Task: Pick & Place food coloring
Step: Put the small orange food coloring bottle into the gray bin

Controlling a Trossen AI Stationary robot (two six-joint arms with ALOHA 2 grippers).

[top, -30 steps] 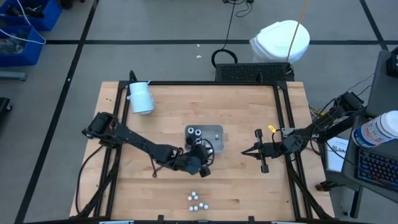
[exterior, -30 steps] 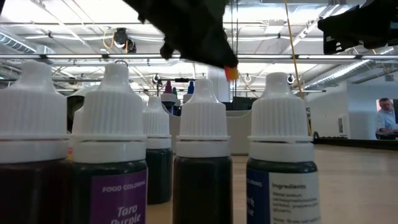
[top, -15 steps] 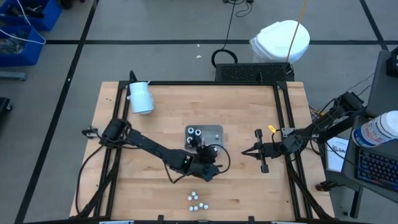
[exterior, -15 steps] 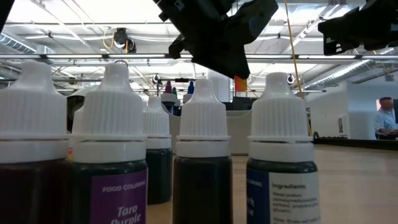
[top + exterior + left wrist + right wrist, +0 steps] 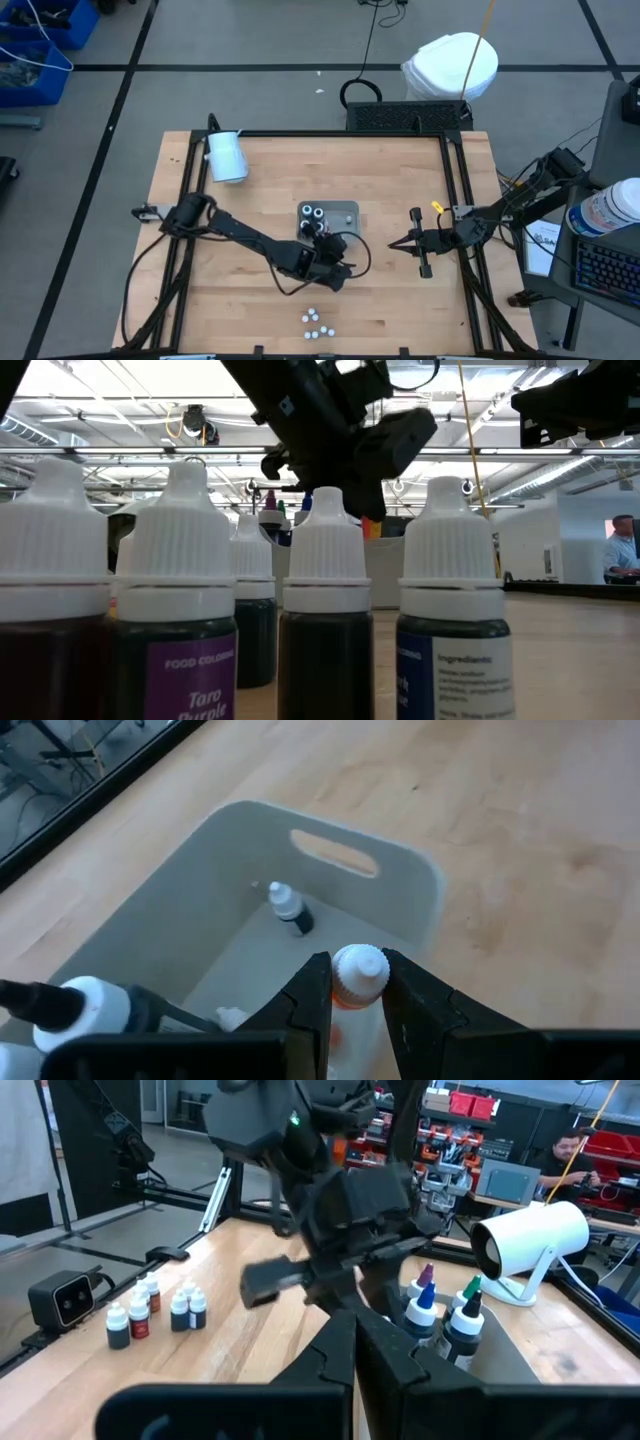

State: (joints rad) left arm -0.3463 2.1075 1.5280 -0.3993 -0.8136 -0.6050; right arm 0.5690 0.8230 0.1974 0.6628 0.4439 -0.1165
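- Left hand [image 5: 349,995] is pinching a small white-capped food coloring bottle with orange-red liquid [image 5: 357,978] by the neck, hanging right over the pale grey rectangular tray with the slot handle [image 5: 400,870].
- Tray already has a few in it: four dark bottles with coloured tips [image 5: 440,1315] show in the right wrist view, and one small dark bottle with a white cap [image 5: 288,908] stands inside in the left wrist view.
- Still to go: a cluster of little white-capped bottles [image 5: 318,323] sits at the near edge of the wooden surface [image 5: 260,180], well apart from the tray.
- Right hand [image 5: 395,243] just waits off to the tray's right, fingers pressed together, holding nothing.
- So roughly partway, one drop looks imminent.
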